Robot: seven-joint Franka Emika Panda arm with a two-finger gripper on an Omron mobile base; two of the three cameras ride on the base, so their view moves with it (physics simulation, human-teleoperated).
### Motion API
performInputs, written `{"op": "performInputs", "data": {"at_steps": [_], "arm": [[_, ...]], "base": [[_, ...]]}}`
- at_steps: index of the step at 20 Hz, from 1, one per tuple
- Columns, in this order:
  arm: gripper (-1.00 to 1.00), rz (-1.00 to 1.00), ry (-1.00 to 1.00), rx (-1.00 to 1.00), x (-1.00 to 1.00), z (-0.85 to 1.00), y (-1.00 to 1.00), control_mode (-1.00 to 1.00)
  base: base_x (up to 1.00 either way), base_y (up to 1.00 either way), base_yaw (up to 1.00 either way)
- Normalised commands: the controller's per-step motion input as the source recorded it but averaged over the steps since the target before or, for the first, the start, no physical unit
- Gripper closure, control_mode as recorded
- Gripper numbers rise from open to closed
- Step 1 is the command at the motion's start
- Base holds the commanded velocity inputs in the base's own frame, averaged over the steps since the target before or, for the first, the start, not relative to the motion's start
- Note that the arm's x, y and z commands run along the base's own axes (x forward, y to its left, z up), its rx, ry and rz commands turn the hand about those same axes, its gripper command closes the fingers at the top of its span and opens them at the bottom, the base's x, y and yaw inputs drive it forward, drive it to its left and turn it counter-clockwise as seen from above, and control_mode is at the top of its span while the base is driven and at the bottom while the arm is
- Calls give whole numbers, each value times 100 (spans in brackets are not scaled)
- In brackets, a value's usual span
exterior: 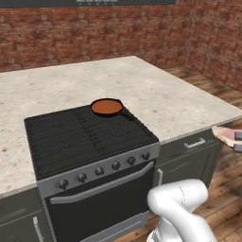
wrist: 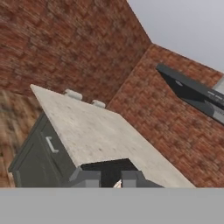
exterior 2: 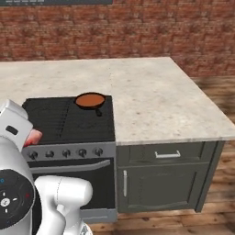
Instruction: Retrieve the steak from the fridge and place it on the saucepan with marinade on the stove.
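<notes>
The steak (exterior: 226, 135), a pale pink slab, hangs at the right edge of the left base view, off the counter's front corner, with my gripper (wrist: 111, 179) shut on it. In the right base view the steak (exterior 2: 33, 136) peeks out beside my white hand, in front of the stove's left side. The saucepan (exterior: 107, 107) with orange-brown marinade (exterior 2: 90, 99) sits on the back right grate of the black stove (exterior: 80, 137), well away from the steak. The fridge is out of view.
A pale stone counter (exterior: 156, 90) surrounds the stove, with dark cabinets and a drawer (exterior 2: 167, 154) below. A brick wall (exterior 2: 137, 32) stands behind. Wooden floor (exterior: 227, 189) lies to the right. A dark hood (wrist: 192, 92) hangs on the wall.
</notes>
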Motion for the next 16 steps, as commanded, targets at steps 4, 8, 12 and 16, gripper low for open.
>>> {"op": "performInputs", "data": {"at_steps": [4,8,12,16], "arm": [[100,0,0,0,0,0,0,100],[100,0,0,0,0,0,0,100],[100,0,0,0,0,0,0,100],[100,0,0,0,0,0,0,100]], "base": [[45,-5,20],[48,-17,21],[39,-37,21],[33,-47,23]]}}
